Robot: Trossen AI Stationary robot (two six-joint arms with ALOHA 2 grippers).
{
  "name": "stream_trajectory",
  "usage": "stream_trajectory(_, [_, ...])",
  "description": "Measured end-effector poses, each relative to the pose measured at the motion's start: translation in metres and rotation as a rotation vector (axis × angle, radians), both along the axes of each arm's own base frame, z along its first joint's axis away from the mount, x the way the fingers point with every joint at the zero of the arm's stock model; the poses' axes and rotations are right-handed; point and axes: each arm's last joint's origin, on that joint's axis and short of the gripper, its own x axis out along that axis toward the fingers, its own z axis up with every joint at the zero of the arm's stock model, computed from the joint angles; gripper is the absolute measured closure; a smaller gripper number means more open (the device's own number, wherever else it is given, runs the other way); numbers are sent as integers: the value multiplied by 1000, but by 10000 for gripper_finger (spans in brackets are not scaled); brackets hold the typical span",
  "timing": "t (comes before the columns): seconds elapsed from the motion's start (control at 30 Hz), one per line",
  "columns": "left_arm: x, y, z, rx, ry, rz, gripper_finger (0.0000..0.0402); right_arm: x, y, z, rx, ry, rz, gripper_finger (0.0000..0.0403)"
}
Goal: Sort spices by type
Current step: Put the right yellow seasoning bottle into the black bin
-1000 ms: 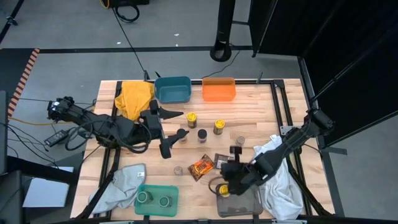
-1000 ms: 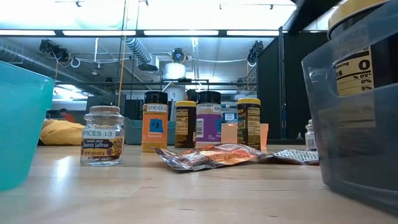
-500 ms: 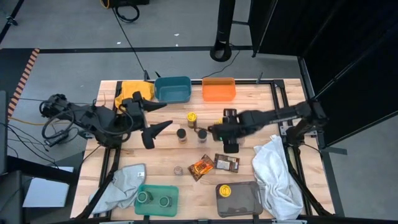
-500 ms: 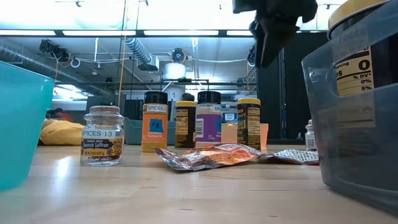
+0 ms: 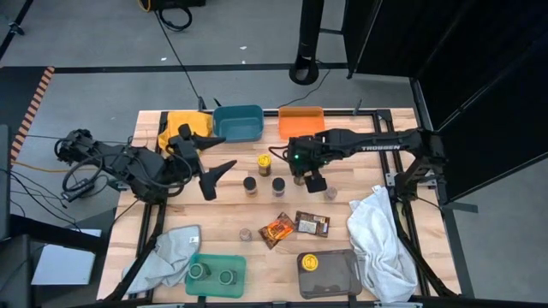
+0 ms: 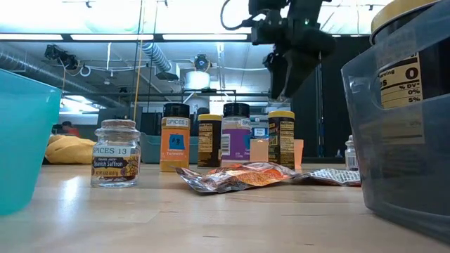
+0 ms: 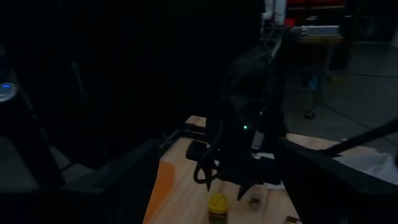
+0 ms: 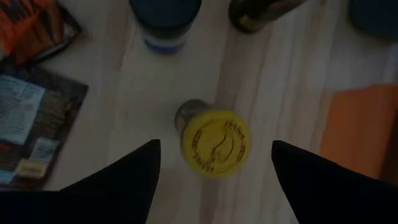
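Yellow-lidded cylindrical spice jar (image 8: 215, 144): standing upright on the pale wooden slatted table (image 5: 360, 154), directly beneath the right gripper (image 5: 306, 174), whose two dark fingers (image 8: 130, 180) are spreading wide on either side of the lid, gripping nothing.

Neighbouring jars: a second yellow-lidded jar (image 5: 264, 161), a dark-lidded jar (image 5: 251, 185) and a purple-labelled dark-lidded jar (image 5: 278, 185) are standing close by; a small clear saffron jar (image 6: 115, 154) is sitting nearer the front edge.

Packets: an orange foil packet (image 5: 277, 229) and a brown flat packet (image 5: 312, 224) are lying side by side.

Bins: a grey translucent bin (image 5: 336, 278) is holding one yellow-lidded jar (image 5: 309, 263); a green tray (image 5: 214, 281) is holding two grey-lidded jars (image 5: 198, 271).

Left gripper (image 5: 216, 156): hovering over the table's left part, fingers parted, empty.
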Motion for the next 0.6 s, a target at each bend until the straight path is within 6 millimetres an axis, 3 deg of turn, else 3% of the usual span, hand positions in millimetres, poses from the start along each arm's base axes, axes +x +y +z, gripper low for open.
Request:
stream_trajectory(0.27, [-1,1,0,15,3,36,80,-1,-17,-21,13,-23,-3,72])
stream_trajectory(0.6, [-2,2,1,20,2,77,80,-5,-22,-42,37,-30,-6,64])
